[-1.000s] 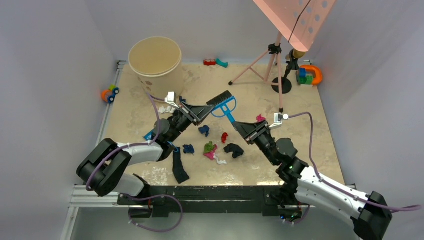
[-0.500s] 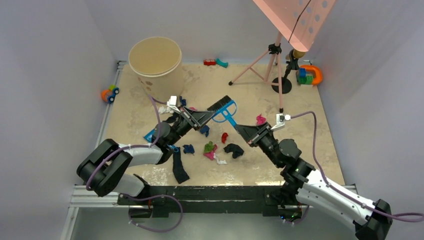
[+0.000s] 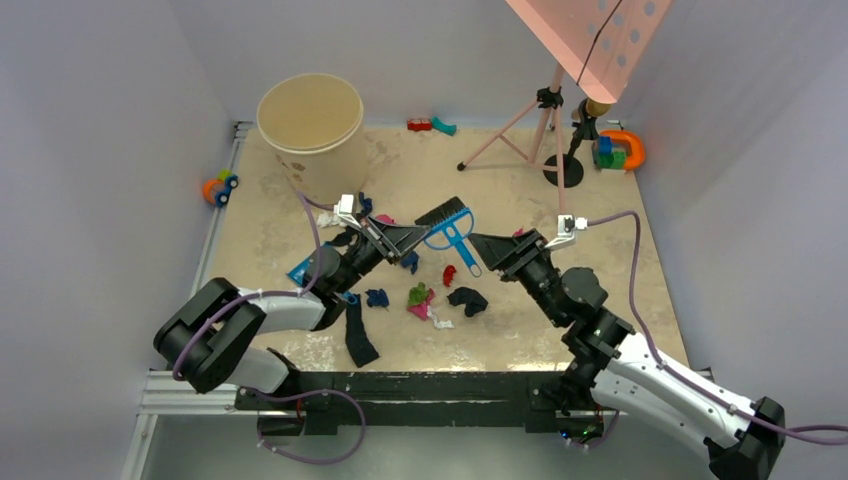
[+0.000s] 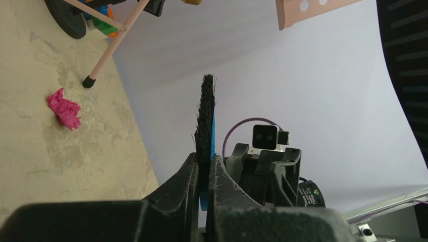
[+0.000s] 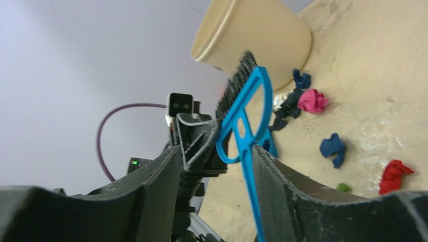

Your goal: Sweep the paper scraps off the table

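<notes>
Left arm stretched well above the desk [image 3: 500, 190], reaching in toward the middle. The left end effector [image 3: 418, 233] is clamped hard on the black bristle head of the blue brush [image 3: 443, 213], and its wrist view shows the bristles pinched right between the jaws, the brush standing on edge.

Right arm comes in from the opposite side, elbow raised, and the two meet almost nose to nose. The right end effector [image 3: 478, 243] stands open, fingers [image 5: 151, 186] spread. The brush's blue handle runs through the gap, closer to one finger than the other, and nothing is gripped.

Down on the desk, the paper scraps [image 3: 420, 298] lie in a loose cluster at the centre, just nearer the arms than the brush. There's navy, red, green with pink, black, a white bit, and a long black strip toward the left arm. A few more sit beside the big beige cup [image 3: 310, 120] at the far left.

A pink tripod stand [image 3: 545, 130] is at the far right, toy blocks [image 3: 430, 125] along the back edge, pale walls all round.
</notes>
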You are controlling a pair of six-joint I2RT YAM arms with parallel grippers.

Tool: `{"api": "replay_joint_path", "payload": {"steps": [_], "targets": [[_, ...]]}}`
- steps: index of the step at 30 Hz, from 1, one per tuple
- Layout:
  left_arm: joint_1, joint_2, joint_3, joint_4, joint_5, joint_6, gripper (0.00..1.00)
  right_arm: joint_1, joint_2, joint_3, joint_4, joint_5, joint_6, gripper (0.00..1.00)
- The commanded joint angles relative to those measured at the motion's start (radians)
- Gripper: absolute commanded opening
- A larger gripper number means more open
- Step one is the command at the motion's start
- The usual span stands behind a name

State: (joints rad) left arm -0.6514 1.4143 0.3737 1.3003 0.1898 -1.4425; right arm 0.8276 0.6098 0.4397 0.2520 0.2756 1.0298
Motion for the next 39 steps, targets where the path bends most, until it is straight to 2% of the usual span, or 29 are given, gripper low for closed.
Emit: {"api": "replay_joint_path", "payload": {"steps": [1, 6, 12, 16, 21, 26, 31, 36, 39], "targets": [[-0.006, -0.033, 0.017, 0.122, -0.002, 0.045, 0.0, -0.004, 0.014, 0.031, 0.106, 0.019, 0.017, 0.6], [-0.006, -0.041, 0.065, 0.122, -0.016, 0.014, 0.0, -0.004, -0.019, -0.056, 0.172, 0.037, 0.049, 0.72], [-0.014, -0.044, 0.105, 0.122, -0.103, 0.034, 0.0, -0.005, -0.067, -0.232, 0.393, 0.152, 0.141, 0.84], [-0.023, -0.029, 0.156, 0.121, -0.134, 0.084, 0.0, -0.005, 0.007, -0.263, 0.562, 0.178, 0.132, 0.83], [-0.024, 0.021, 0.208, 0.123, -0.149, 0.072, 0.0, -0.005, 0.073, -0.261, 0.723, 0.187, 0.066, 0.81], [-0.026, 0.062, 0.236, 0.122, -0.16, 0.032, 0.0, -0.005, 0.073, -0.25, 0.765, 0.183, -0.01, 0.75], [-0.028, 0.073, 0.24, 0.122, -0.171, 0.013, 0.0, -0.007, 0.078, -0.221, 0.718, 0.208, -0.019, 0.71], [-0.04, 0.075, 0.258, 0.122, -0.169, -0.007, 0.0, -0.015, 0.116, -0.182, 0.666, 0.213, 0.016, 0.74], [-0.046, 0.074, 0.263, 0.122, -0.174, -0.024, 0.0, -0.017, 0.158, -0.163, 0.706, 0.194, -0.003, 0.73]]}}
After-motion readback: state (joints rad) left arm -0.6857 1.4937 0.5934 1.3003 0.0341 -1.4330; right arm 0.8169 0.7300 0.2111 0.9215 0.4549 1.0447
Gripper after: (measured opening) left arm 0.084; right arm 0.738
